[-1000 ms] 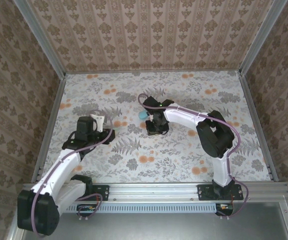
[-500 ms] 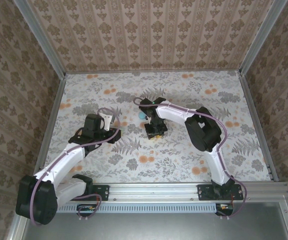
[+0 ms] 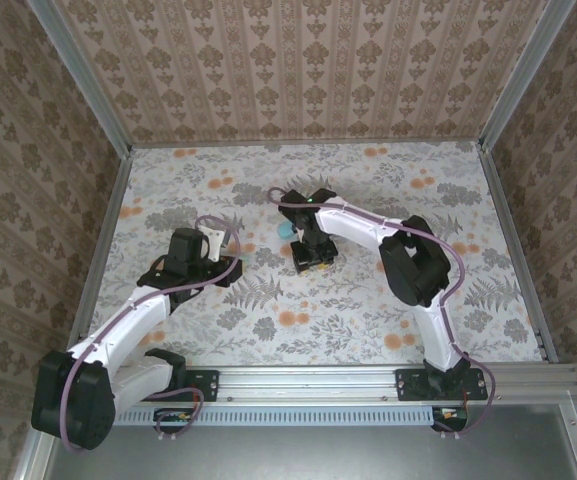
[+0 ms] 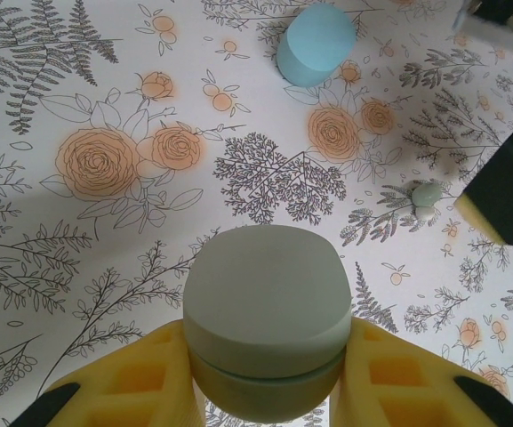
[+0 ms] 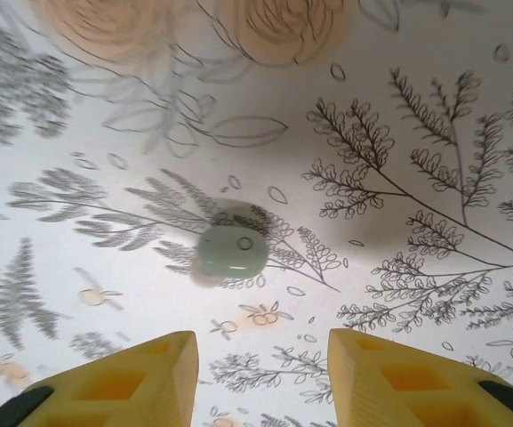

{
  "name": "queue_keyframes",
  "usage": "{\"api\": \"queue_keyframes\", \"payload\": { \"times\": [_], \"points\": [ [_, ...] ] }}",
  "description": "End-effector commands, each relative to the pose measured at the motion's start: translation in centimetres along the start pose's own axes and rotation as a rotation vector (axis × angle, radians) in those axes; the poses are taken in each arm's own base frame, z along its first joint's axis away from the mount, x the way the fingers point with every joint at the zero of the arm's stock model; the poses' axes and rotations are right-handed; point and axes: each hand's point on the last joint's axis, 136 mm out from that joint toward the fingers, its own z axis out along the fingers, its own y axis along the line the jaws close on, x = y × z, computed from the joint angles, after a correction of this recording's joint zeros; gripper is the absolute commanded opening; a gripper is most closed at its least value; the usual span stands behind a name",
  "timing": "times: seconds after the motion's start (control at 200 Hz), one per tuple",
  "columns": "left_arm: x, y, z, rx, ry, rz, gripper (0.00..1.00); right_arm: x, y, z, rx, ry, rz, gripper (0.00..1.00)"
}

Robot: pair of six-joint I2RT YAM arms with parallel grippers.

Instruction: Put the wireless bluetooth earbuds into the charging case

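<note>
- The right gripper (image 5: 260,345) has parted its yellow fingers within the last second, and nothing sits between them.
- One earbud (image 5: 229,252) lies loose on the table (image 5: 434,116), left of centre in the right wrist view, just beyond the fingertips.
- The sky-blue cylinder stands at the top of the left wrist view, apart from the earbud.
- The left gripper (image 4: 265,331) stays clamped on a pale grey-green oval pod (image 4: 265,289).
- Probably the opened fingers are ready to take the earbud; no insertion is done yet.

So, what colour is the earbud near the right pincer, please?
The earbud is pale green, clearest in the right wrist view.
</note>
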Motion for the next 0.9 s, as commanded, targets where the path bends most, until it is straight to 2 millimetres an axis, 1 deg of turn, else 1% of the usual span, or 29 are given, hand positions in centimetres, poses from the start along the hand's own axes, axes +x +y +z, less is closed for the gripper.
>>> {"api": "queue_keyframes", "payload": {
  "times": [0.0, 0.095, 0.165, 0.475, 0.66, 0.895],
  "points": [
    [-1.3, -0.5, -0.7, 0.001, -0.038, 0.039, 0.00, -1.4, 1.1, -3.0, -0.015, -0.091, 0.018, 0.44],
    [-1.2, -0.5, -0.7, 0.000, -0.035, 0.043, 0.00, -1.7, 1.5, -2.9, -0.017, -0.085, 0.042, 0.44],
    [-1.1, -0.4, -0.7, 0.000, -0.033, 0.047, 0.00, -1.7, 1.7, -2.4, -0.014, -0.074, 0.064, 0.44],
    [-0.9, -0.5, -0.7, 0.004, -0.031, 0.074, 0.00, -1.0, 2.5, -0.4, -0.089, -0.074, 0.192, 0.43],
    [-0.7, -0.5, -0.6, 0.009, -0.031, 0.074, 0.00, -0.4, 2.4, 1.3, -0.097, -0.050, 0.225, 0.47],
    [-0.3, -0.5, -0.6, 0.012, -0.032, 0.065, 0.00, -1.1, 2.9, 2.7, -0.111, -0.037, 0.229, 0.46]
  ]
}}
